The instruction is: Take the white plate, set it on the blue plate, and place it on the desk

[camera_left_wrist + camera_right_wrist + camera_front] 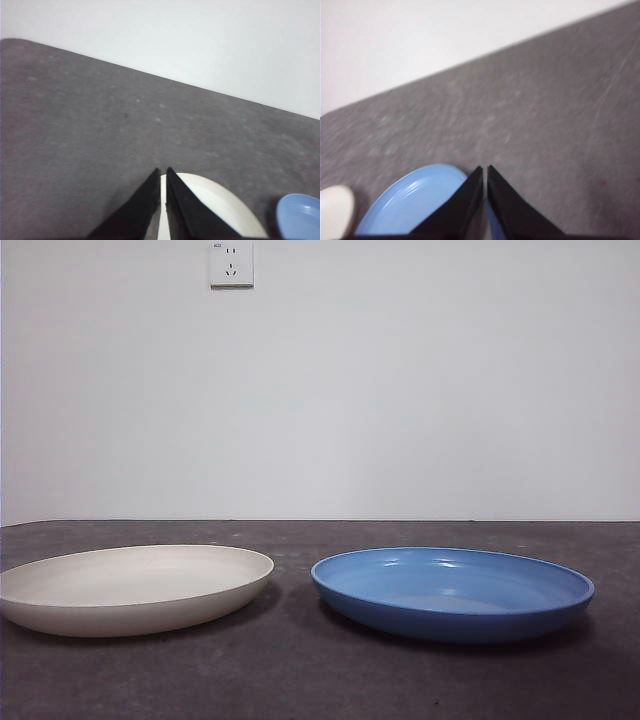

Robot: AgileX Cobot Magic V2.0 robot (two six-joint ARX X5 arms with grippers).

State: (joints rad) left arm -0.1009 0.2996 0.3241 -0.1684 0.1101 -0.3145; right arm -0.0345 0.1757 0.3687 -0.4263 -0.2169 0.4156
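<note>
On the left of the desk (320,680), the white plate (130,587), flat and alone. Above it, left gripper (163,172), jaws together, nothing held. On the right, just beside, the blue plate (452,591). Above that, right gripper (484,170), jaws together too.

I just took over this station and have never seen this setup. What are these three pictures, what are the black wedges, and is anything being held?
This is a robot with two arms at a table. The front view looks level across the dark grey desk, where the white plate and the blue plate lie side by side, apart. The other two pictures come from cameras on the wrists. The black wedges are each arm's tool: the left tool hangs above the white plate's edge, the right tool above the blue plate's edge. Both tools look closed and hold nothing. A wall socket is on the wall behind.
</note>
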